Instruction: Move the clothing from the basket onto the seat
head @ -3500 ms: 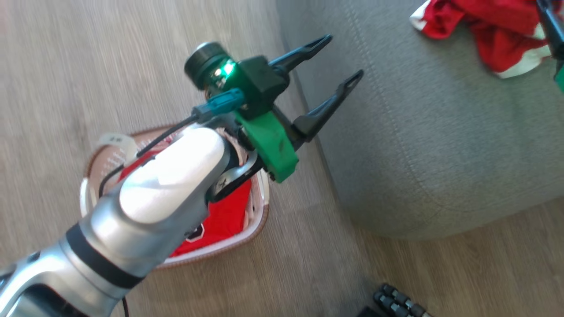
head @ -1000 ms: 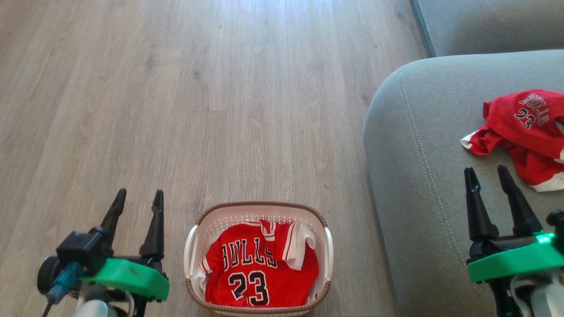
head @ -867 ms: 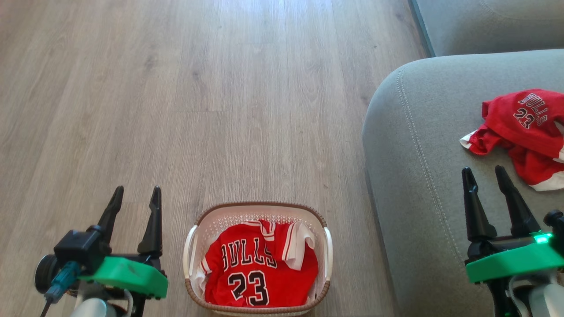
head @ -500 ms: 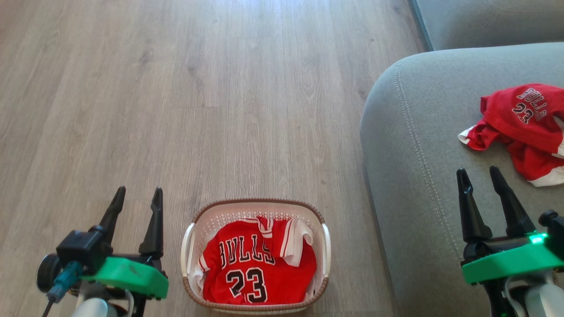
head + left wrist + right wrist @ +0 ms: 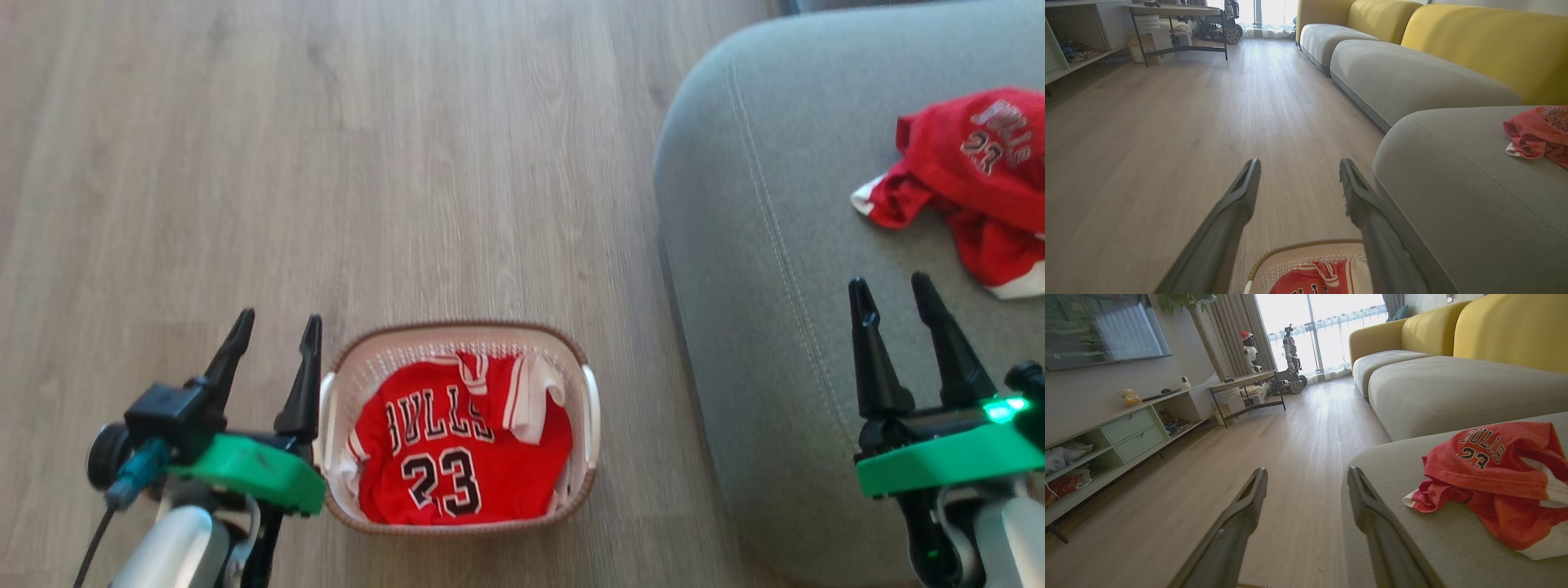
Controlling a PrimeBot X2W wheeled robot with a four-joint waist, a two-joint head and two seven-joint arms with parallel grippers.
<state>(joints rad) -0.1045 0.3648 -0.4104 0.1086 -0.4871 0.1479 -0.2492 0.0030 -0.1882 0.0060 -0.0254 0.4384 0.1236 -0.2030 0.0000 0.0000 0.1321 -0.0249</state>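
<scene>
A red jersey (image 5: 453, 457) with "BULLS 23" lies flat in the white basket (image 5: 584, 408) on the wood floor, low in the head view. A second red jersey (image 5: 971, 188) lies crumpled on the grey seat (image 5: 775, 245) at the right; it is also the jersey (image 5: 1490, 473) in the right wrist view. My left gripper (image 5: 276, 327) hovers just left of the basket, open and empty. My right gripper (image 5: 894, 290) hangs over the seat, below the crumpled jersey, open and empty. The left wrist view shows the basket rim (image 5: 1306, 247) under my left gripper (image 5: 1298, 171).
Wood floor (image 5: 326, 163) stretches ahead and left of the basket. More grey cushions (image 5: 1404, 77) with yellow backs (image 5: 1474, 45) run along the right. A low cabinet (image 5: 1126, 433) runs along the left wall; a table (image 5: 1245, 381) and other robots (image 5: 1290, 355) stand far off by the window.
The head camera has tilted down, so basket and seat sit higher in the picture. Both grippers stay open; the left one now stands closer to the basket's left side.
</scene>
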